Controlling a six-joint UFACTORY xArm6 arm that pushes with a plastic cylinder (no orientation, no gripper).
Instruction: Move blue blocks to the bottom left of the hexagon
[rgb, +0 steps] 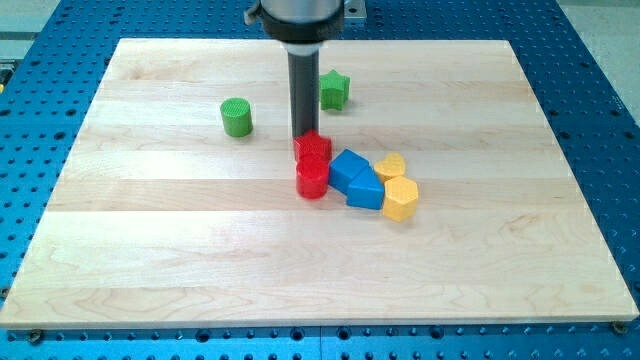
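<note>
1. No pincer on this rig, so there is no wide, narrow or holding state to report; the arm ends in a dark rod. My tip (303, 137) sits on the board just behind the upper red block (313, 148), touching or nearly so; I cannot tell which.
2. Task's things: two blue blocks (357, 178) lie packed together near the middle of the tabletop, slightly toward its right edge. The yellow hexagon (400, 198) touches their right side, with a second yellow block (390, 166) just behind it.
3. A lower red block (312, 180) presses against the blue pair's left side.
4. Well apart: green cylinder (236, 117) and green star (334, 90), toward the far edge.
5. Judgement: blues need shifting toward the near-left of the hexagon. Push from the far side, slowly, steering around the reds.
6. Risk: a push through the cluster could drag the hexagon along.
</note>
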